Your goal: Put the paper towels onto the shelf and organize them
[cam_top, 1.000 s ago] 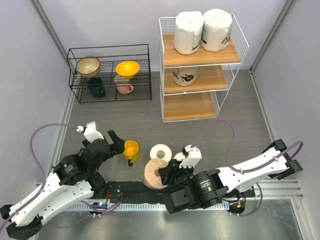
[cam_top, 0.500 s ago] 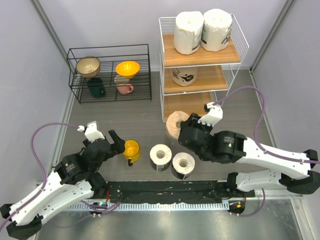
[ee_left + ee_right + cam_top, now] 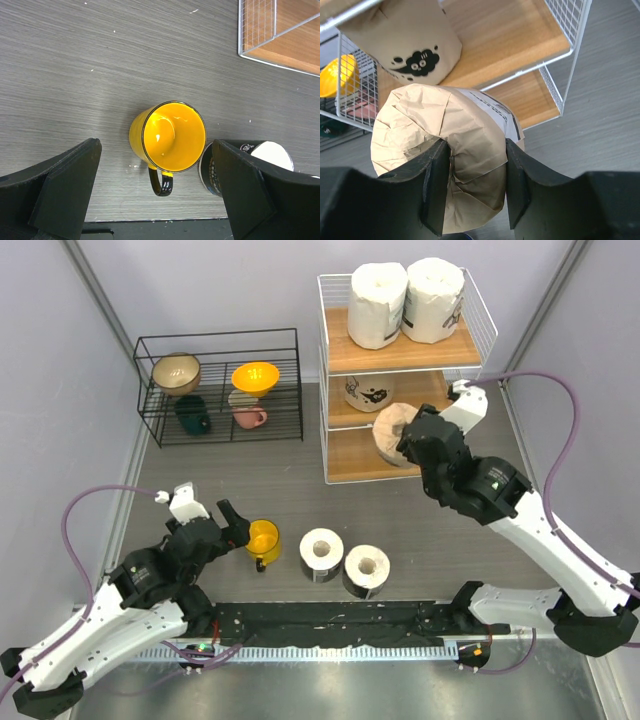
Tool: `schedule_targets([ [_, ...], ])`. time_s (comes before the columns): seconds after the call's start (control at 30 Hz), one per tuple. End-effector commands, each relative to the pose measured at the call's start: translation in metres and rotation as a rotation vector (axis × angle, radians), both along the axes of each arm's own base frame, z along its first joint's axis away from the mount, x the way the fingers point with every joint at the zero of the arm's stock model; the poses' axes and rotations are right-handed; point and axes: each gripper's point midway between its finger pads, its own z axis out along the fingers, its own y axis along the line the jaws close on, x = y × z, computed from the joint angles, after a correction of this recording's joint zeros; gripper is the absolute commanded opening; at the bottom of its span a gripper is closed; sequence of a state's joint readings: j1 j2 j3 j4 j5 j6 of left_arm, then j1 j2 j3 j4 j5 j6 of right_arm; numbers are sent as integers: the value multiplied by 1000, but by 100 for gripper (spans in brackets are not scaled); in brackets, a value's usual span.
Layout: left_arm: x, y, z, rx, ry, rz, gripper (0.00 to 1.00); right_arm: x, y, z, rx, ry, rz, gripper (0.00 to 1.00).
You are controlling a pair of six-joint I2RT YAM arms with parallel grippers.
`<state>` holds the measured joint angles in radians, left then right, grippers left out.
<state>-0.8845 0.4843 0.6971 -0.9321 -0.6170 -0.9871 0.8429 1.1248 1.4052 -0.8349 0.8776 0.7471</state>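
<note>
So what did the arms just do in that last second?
The right gripper, shut on the beige roll, carried it from the near edge of the table to the shelf front. The left gripper, open over the yellow cup, the two rolls beside it and the three shelved rolls stayed put.

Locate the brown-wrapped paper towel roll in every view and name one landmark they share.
Top external: brown roll right of centre, at the front of the shelf, in the right gripper.
Left wrist: not in it.
Right wrist: low centre, between the fingers.
Shared landmark: the shelf, in all three.
</note>
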Motion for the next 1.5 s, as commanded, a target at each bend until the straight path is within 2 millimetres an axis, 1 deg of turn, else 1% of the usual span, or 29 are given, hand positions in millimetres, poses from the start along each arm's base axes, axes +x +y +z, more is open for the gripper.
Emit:
schedule_targets([
  [0.0, 3, -1, 16, -39, -43, 7, 100, 13, -2, 47, 45, -103, 21, 31],
  [0.1, 2, 1, 16, -36, -42, 13, 100, 18, -6, 50, 40, -108, 10, 31],
  [0.13, 2, 2, 16, -35, -43, 13, 100, 21, -11, 52, 40, -112, -2, 31],
  [0.23, 1, 4, 16, -36, -45, 20, 100, 27, -12, 49, 39, -103, 1, 31],
  [0.27, 0, 4, 16, -38, -45, 17, 100, 31, -17, 48, 36, -100, -14, 31],
  [0.33, 0, 5, 16, -36, -45, 16, 100, 35, -20, 48, 41, -101, -15, 31],
  [0.37, 0, 4, 16, -38, -46, 16, 100, 39, -26, 47, 41, -99, -32, 31],
  [0.6, 0, 4, 16, -37, -43, 16, 100, 52, -41, 54, 78, -112, -42, 31],
  [0.73, -1, 6, 16, -36, -43, 19, 100, 59, -42, 54, 89, -108, -35, 31],
  [0.77, -1, 6, 16, -38, -46, 19, 100, 62, -41, 51, 85, -99, -33, 31],
  [0.9, -2, 9, 16, -38, -45, 25, 100, 69, -41, 54, 98, -109, -27, 31],
  [1.1, -2, 10, 19, -38, -52, 29, 100, 80, -49, 59, 108, -115, -44, 31],
  [1.23, -2, 10, 20, -35, -51, 28, 100, 86, -58, 63, 116, -125, -62, 31],
  [1.47, -2, 10, 21, -38, -54, 29, 100, 99, -63, 67, 127, -124, -59, 31],
])
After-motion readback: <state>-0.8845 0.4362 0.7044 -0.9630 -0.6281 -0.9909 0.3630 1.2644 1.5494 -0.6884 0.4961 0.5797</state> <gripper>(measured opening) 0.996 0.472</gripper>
